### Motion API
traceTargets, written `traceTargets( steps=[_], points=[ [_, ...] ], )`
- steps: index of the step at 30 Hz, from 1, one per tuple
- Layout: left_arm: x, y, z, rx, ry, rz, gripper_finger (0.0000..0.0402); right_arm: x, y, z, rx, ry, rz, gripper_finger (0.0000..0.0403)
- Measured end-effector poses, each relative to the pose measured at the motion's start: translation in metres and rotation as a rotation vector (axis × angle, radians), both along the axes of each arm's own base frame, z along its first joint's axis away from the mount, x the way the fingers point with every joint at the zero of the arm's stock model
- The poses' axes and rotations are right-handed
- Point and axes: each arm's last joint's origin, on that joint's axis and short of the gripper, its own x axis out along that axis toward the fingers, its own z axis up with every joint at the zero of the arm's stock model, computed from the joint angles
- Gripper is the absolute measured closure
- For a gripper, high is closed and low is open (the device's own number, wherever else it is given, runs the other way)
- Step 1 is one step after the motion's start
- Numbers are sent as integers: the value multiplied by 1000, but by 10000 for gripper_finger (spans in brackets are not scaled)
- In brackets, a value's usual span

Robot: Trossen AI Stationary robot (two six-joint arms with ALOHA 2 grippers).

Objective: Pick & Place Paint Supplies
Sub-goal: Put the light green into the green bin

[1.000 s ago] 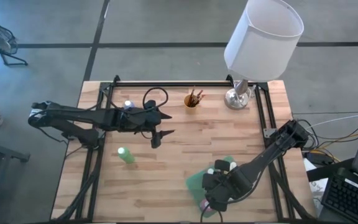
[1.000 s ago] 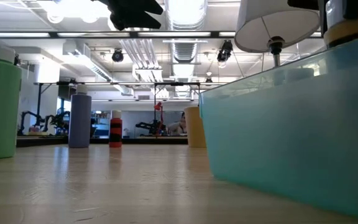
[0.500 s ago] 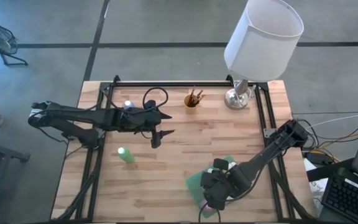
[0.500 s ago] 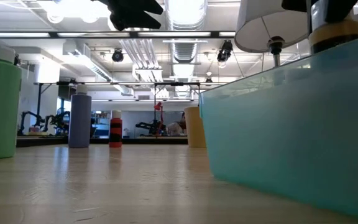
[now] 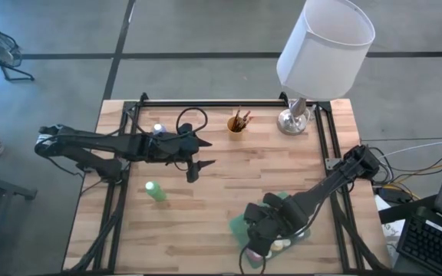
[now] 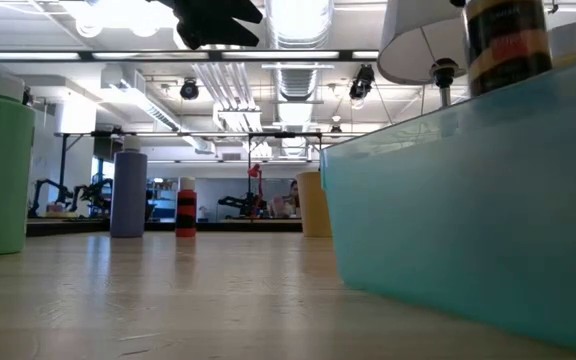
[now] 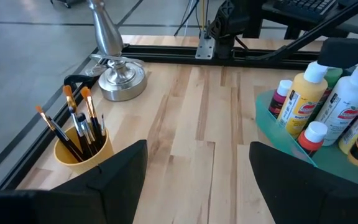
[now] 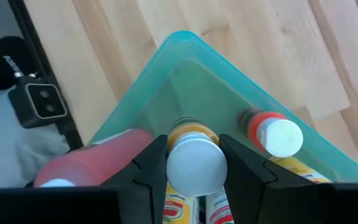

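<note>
A teal bin (image 5: 240, 224) near the table's front edge holds several paint bottles (image 7: 303, 102). My right gripper (image 8: 194, 171) is over it, shut on a white-capped bottle with a yellow and black label (image 6: 508, 40). My left gripper (image 7: 197, 180) hangs open above the table's middle (image 5: 194, 167), touching nothing. A green bottle (image 5: 156, 192) stands on its base at the near left. A yellow cup of brushes (image 7: 82, 146) stands at the far side. My right gripper pinches the bottle between its two fingers (image 8: 151, 165), on its sides just below the white cap (image 8: 196, 163). The fingers come from above, pointing steeply down. The bottle hangs upright over the bin, its lower end hidden behind the bin's wall (image 6: 448, 200).
A lamp with a white shade (image 5: 324, 46) and a silver base (image 7: 122, 81) stands at the far right. A purple bottle (image 6: 128, 193) and a small red and black bottle (image 6: 185, 207) stand farther back. Bare wood lies between the bin and the cup.
My right gripper has gone a little up and toward the table's left edge while rolling about its wrist. The labelled bottle has gone with it and shows higher above the bin's rim in the low view.
</note>
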Motion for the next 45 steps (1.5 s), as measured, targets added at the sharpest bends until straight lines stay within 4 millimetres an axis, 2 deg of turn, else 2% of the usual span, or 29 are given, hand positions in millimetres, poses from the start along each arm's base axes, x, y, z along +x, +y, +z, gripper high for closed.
traceTargets(
  steps=[10, 22, 45],
  points=[
    [0, 0, 0, -1, 0, 1, 115, 14, -19, -8, -29, -5, 43, 291],
    [0, 0, 0, -4, -1, 2, 115, 17, -19, -22, -33, -47, 108, 291],
    [0, 0, 0, -4, -1, 1, 115, 14, -30, -53, -92, 2, 160, 291]
  ],
)
